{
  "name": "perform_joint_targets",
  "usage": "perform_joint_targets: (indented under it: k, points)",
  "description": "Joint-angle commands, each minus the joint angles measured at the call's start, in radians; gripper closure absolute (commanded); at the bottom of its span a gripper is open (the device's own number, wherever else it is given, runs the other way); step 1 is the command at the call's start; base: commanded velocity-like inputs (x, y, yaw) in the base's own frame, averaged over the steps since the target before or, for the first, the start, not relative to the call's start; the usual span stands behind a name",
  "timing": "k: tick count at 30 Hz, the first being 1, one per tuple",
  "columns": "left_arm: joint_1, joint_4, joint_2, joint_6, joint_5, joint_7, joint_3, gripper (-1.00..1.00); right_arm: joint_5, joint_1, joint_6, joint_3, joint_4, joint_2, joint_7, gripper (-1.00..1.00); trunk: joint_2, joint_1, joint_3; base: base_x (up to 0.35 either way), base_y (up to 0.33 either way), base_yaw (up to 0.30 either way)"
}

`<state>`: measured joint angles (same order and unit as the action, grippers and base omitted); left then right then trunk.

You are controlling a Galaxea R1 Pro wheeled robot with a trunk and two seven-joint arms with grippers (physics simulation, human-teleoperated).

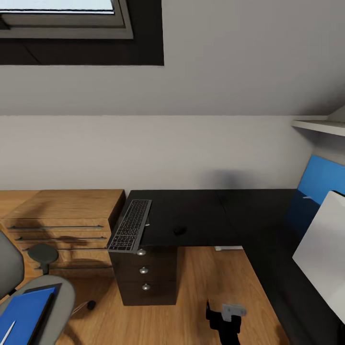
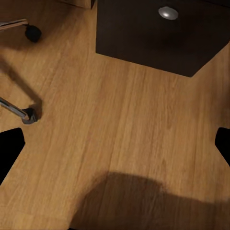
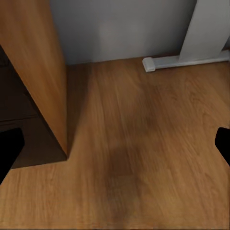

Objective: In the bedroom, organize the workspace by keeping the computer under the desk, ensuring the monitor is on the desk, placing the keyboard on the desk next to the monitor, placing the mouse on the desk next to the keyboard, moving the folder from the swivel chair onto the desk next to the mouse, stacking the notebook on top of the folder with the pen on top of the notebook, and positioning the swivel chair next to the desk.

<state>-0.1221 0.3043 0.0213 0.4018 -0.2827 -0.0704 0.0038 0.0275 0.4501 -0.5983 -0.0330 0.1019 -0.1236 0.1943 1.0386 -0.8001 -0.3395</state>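
1. Left pincer (image 2: pixel 115 143): the wrist view shows just the dark tips at the two side edges of the picture, far apart, so it's spread wide with nothing between them. It's aimed down at the wood floor (image 2: pixel 120 120).
2. Ahead of that pincer sits the bottom of the dark drawer unit (image 2: pixel 158 33) with one round silver knob (image 2: pixel 168 13). Off to one side are two castors of the swivel chair (image 2: pixel 28 115).
3. Right pincer (image 3: pixel 115 143): same deal, black tips at the picture's edges, spread apart, gripping nothing. Beyond it is the white metal leg (image 3: pixel 201 33) of the bench with its foot flat on the floor, and to the side a wood side panel (image 3: pixel 38 72).
4. In the head view a dark arm part (image 1: pixel 223 318) shows low down, in front of the bench (image 1: pixel 206 215), well apart from everything on top.
5. The keyboard (image 1: pixel 130 225) lies at the bench's left end, its near edge hanging a bit over the drawers.
6. The mouse (image 1: pixel 179 230) sits on the bench right of the keyboard, near but not touching.
7. The monitor (image 1: pixel 321 254) stands on the bench's right wing, white back toward the camera, blue panel (image 1: pixel 318 179) behind it.
8. The folder (image 1: pixel 24 316) lies on the swivel chair seat, far left of the arm, with the pen (image 1: pixel 7 330) on it. Can't make out the notebook for sure.
9. A light wood cabinet (image 1: pixel 62 225) stands just left of the bench.
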Motion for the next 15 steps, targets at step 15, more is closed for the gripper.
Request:
perform_joint_targets:
  k: [15]
  points:
    - [-0.001, 0.004, 0.013, 0.0, -0.07, 0.006, 0.006, -1.0, 0.006, -0.07, -0.071, -0.003, -0.12, 0.019, 0.008, -1.0, 0.001, 0.0, -0.001, 0.0, 0.0, 0.0]
